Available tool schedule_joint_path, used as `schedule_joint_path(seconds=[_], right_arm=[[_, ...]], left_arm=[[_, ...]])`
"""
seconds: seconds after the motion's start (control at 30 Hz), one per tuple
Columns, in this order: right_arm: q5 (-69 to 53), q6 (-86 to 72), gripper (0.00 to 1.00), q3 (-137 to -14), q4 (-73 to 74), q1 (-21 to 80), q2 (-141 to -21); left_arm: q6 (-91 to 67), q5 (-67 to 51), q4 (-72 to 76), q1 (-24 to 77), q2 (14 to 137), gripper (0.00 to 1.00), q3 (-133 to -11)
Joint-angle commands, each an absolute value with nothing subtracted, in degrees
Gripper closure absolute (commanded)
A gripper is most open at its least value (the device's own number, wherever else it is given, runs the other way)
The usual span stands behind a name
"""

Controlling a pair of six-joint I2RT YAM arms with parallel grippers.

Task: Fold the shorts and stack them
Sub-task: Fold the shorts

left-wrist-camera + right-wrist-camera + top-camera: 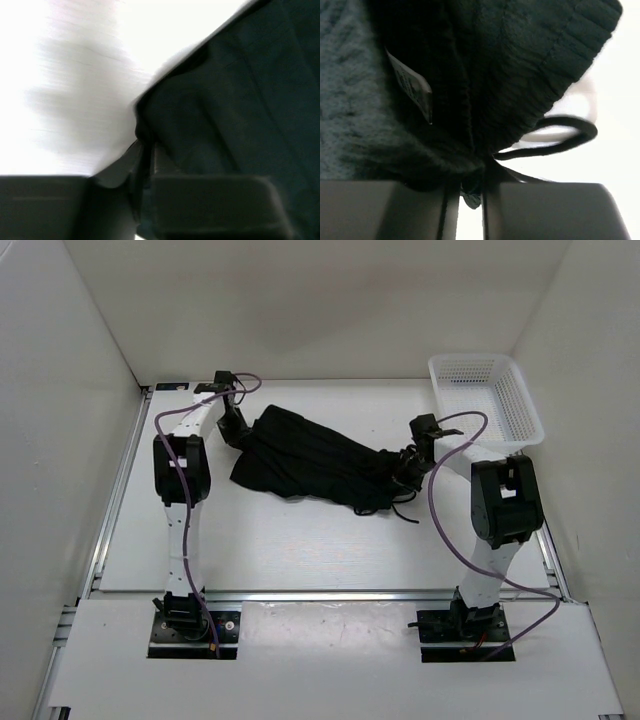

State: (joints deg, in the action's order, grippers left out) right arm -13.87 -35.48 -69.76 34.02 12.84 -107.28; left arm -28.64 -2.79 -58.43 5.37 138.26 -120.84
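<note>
The black shorts [315, 460] lie stretched across the middle of the table, leg end at the left, ribbed waist at the right. My left gripper [238, 437] is shut on the shorts' left edge; the left wrist view shows dark fabric [230, 100] pinched between its fingers. My right gripper [405, 468] is shut on the waistband [520, 75]. The drawstring [565, 137] loops out beside it, and a small tag [412, 87] shows inside the waist. The drawstring also trails on the table [400, 510].
A white mesh basket [487, 400] stands at the back right of the table. White walls enclose the table on the left, back and right. Purple cables run along both arms.
</note>
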Motion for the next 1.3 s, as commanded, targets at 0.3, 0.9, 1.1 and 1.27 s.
schedule_joint_path(seconds=[0.3,0.9,1.1,1.27], right_arm=[[-6.42,-24.53,1.00,-68.39,41.21,12.83,-103.81],[0.00,-22.06,0.19,-69.52,45.79,12.83,-91.50],[0.00,-22.06,0.19,-69.52,46.85,12.83,-89.13],[0.70,-22.59,0.19,-68.99,47.37,12.83,-88.59]], left_arm=[[-37.25,2.72,-54.58,5.80,111.49,0.90,-81.46],[-36.47,6.24,-61.79,5.80,99.56,0.60,-78.84],[-34.11,1.59,-57.05,5.80,106.60,0.38,-79.89],[-34.10,0.53,-56.51,6.33,110.56,0.37,-81.47]])
